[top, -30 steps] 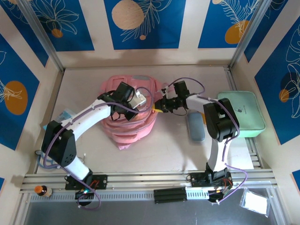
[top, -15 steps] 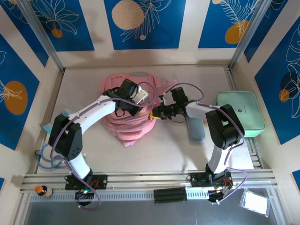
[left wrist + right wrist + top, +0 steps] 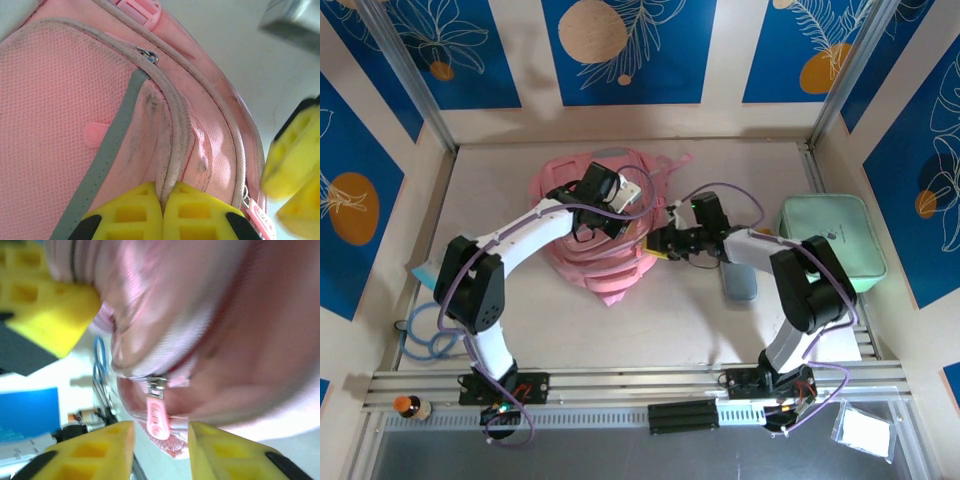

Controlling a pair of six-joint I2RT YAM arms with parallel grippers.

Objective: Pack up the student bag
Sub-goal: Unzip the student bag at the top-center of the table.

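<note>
The student bag (image 3: 605, 282) is lying slumped on the table (image 3: 650, 330), left of centre, between the 2 arms. It is looking soft and floppy, with mesh and thin fabric, probably light while unpacked. It is going to sag and slide rather than hold a shape, so 1 gripper needs to pin it while the other works.

The left gripper (image 3: 162, 200) is sitting clamped tight on a piped seam beside the grey-trimmed front pocket. Its jaws are fully together, with the fabric ridge pinched between them.

The right gripper (image 3: 160, 432) is hovering at the bag's right side with its jaws partly apart. The pink zip pull (image 3: 156, 420) is hanging in the gap, and neither finger is looking closed on it; that view is blurred.

Best holds are looking like the zip pull for opening and the seams or straps for lifting. The mesh is likely to stretch.

Around it:
- A mint-green case (image 3: 832, 240) is lying well apart on the right.
- A grey-blue pouch (image 3: 738, 280) is lying just beside the right forearm.
- A blue cable coil (image 3: 420, 335) is sitting at the left edge.

The 2 grippers are working close together, so clashing is the main risk.
</note>
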